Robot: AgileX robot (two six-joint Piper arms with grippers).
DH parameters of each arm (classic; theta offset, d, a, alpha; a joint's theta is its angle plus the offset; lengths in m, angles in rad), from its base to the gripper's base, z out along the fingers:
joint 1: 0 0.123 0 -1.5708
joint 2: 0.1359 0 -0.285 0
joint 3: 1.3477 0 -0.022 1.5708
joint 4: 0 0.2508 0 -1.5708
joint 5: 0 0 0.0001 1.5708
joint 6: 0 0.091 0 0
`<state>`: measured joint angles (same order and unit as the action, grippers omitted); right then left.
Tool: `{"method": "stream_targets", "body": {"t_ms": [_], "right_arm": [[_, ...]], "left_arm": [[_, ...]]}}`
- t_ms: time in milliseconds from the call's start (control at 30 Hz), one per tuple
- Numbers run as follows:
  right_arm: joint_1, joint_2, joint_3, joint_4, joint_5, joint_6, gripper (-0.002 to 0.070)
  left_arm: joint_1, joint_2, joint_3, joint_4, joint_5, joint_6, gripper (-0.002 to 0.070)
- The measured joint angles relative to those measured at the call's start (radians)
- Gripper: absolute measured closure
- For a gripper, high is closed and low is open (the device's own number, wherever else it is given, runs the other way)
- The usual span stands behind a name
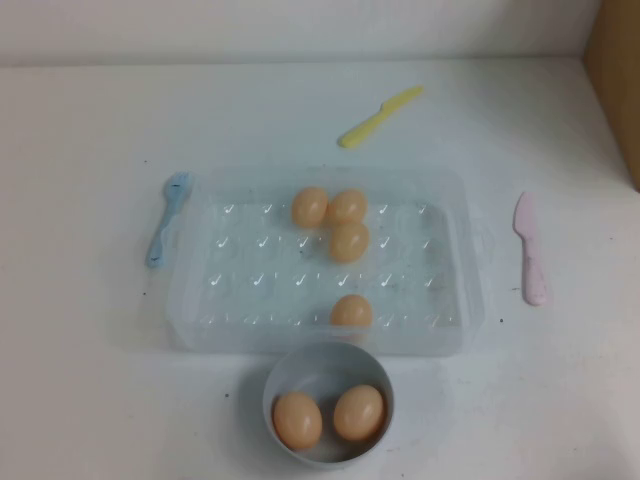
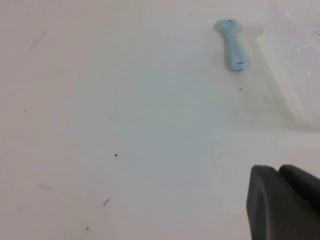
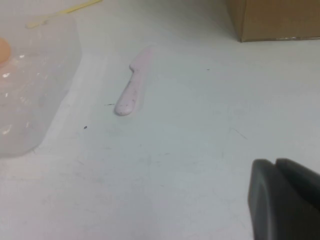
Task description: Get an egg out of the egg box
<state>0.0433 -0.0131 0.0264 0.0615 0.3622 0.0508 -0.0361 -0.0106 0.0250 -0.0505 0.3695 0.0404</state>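
On the left, the left tool (image 2: pixel 285 200) sits low over bare tabletop (image 1: pixel 80 380), well clear of the action; its dark fingers are pressed together, holding nothing. Just ahead of it in the left wrist view lies the blue fork (image 2: pixel 232 45), resting just beside the left edge of the egg box (image 1: pixel 190 330).

Moving to the middle, the egg box is clear plastic with rows of dimpled cups, and four eggs are in it: three bunched together toward the far side, and one egg (image 1: pixel 351 311) alone at the near edge, right behind the grey-blue bowl (image 1: pixel 290 380). That bowl already holds two eggs side by side. Beyond the box, a yellow knife (image 1: pixel 380 116) lies on its own.

Over to the right, a pink knife (image 1: pixel 531 248) lies beside the box, and the right tool (image 3: pixel 285 200) hangs low over empty tabletop near it. Its fingers are together. A brown cardboard box (image 3: pixel 275 20) stands at the far right.

So both arms look parked, between picks by my reading. The next move calls for one arm to swing in over the box, spread its fingers and come down around an egg. The lone near egg looks the easiest, with free space on both sides.

No brand, label or writing is readable anywhere.
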Motion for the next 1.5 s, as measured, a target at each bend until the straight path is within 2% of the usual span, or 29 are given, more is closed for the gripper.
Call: {"method": "stream_targets", "body": {"t_ms": [233, 333, 500, 700, 767, 1033, 1100, 1300, 1500], "right_arm": [[0.000, 0.000, 0.000, 0.000, 0.000, 0.000, 0.0694], [0.000, 0.000, 0.000, 0.000, 0.000, 0.000, 0.0694], [0.000, 0.000, 0.000, 0.000, 0.000, 0.000, 0.0694], [0.000, 0.000, 0.000, 0.000, 0.000, 0.000, 0.0694], [0.000, 0.000, 0.000, 0.000, 0.000, 0.000, 0.0694], [0.000, 0.000, 0.000, 0.000, 0.000, 0.000, 0.0694], [0.000, 0.000, 0.000, 0.000, 0.000, 0.000, 0.0694], [0.000, 0.000, 0.000, 0.000, 0.000, 0.000, 0.0694], [0.000, 0.000, 0.000, 0.000, 0.000, 0.000, 0.0694]], "left_arm": [[0.000, 0.000, 0.000, -0.012, 0.000, 0.000, 0.0680], [0.000, 0.000, 0.000, -0.057, -0.013, -0.002, 0.0680], [0.000, 0.000, 0.000, -0.238, -0.137, -0.002, 0.0680], [0.000, 0.000, 0.000, -0.611, -0.321, -0.062, 0.0680], [0.000, 0.000, 0.000, -0.698, -0.370, -0.081, 0.0680], [0.000, 0.000, 0.000, -0.762, -0.476, -0.091, 0.0680], [0.000, 0.000, 0.000, -0.762, -0.440, -0.090, 0.0680], [0.000, 0.079, -0.145, -0.700, -0.111, 0.059, 0.0680], [0.000, 0.366, -0.451, -0.670, 0.235, 0.357, 0.0680]]}}
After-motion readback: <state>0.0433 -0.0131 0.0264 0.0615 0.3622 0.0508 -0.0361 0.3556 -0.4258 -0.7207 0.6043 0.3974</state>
